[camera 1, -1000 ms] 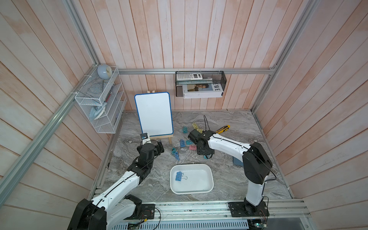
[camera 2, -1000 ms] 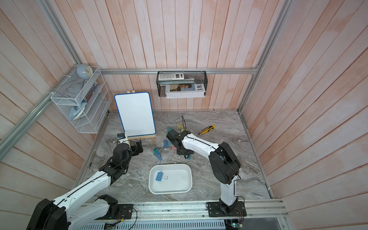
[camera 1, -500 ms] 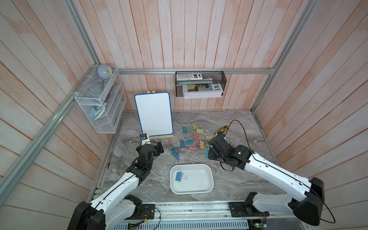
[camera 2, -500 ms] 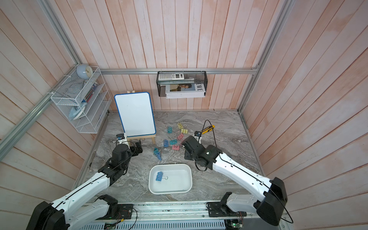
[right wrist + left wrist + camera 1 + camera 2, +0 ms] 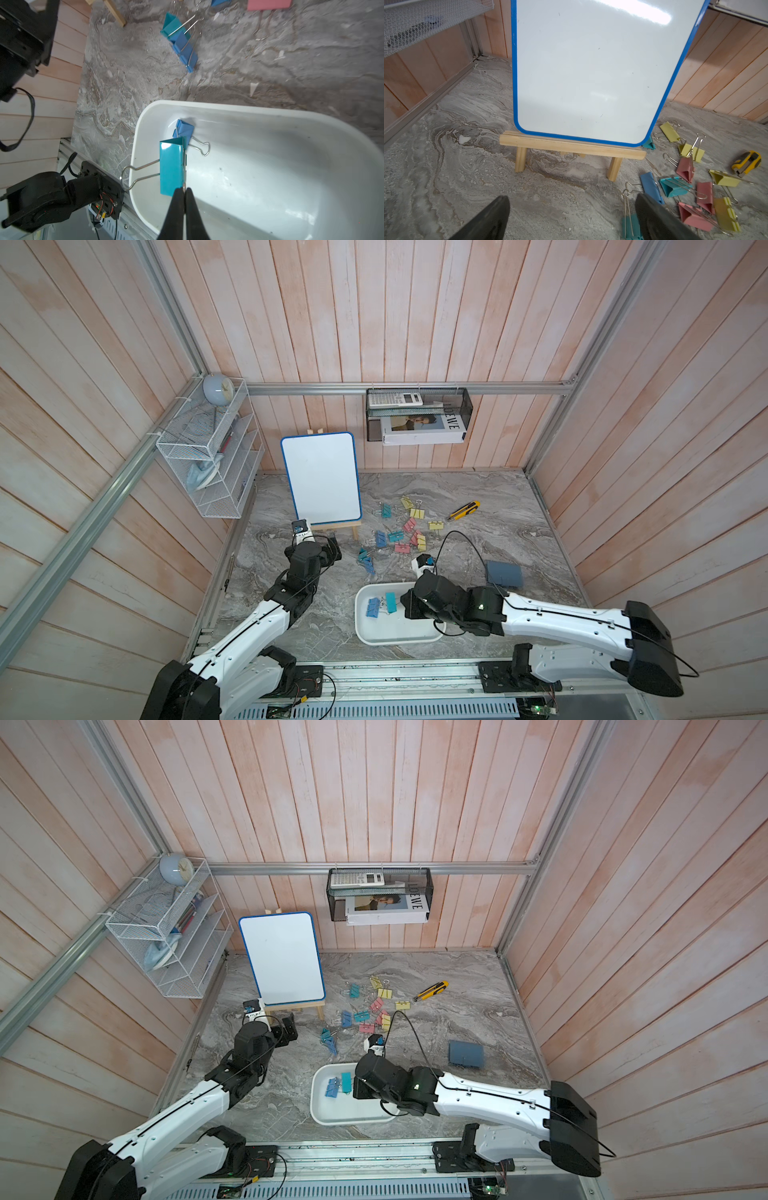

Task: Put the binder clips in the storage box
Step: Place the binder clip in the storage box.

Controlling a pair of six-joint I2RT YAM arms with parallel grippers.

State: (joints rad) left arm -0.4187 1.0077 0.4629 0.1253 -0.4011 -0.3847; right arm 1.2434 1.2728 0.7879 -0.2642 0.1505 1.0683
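Note:
The storage box (image 5: 362,637) is a shallow white tub near the table's front edge, seen in both top views, its rim (image 5: 316,1112) showing. One blue binder clip (image 5: 184,129) lies inside it. My right gripper (image 5: 184,190) is shut on a teal binder clip (image 5: 171,166) by its edge and holds it over the box's left end, beside the blue one. Several loose binder clips (image 5: 402,548) in blue, teal, pink and yellow lie on the marble behind the box. My left gripper (image 5: 571,201) is open and holds nothing, low over the table by the easel, with a teal clip (image 5: 630,225) beside one finger.
A whiteboard on a wooden easel (image 5: 322,479) stands at the back left. A yellow-and-black utility knife (image 5: 464,510) lies to the right of the clips. A blue-grey block (image 5: 504,574) sits to the right. On the walls hang a white wire rack (image 5: 208,456) and a black mesh basket (image 5: 417,414).
My right arm swung from the pile of clips toward the front and now holds the teal clip over the box. The left arm has barely moved.

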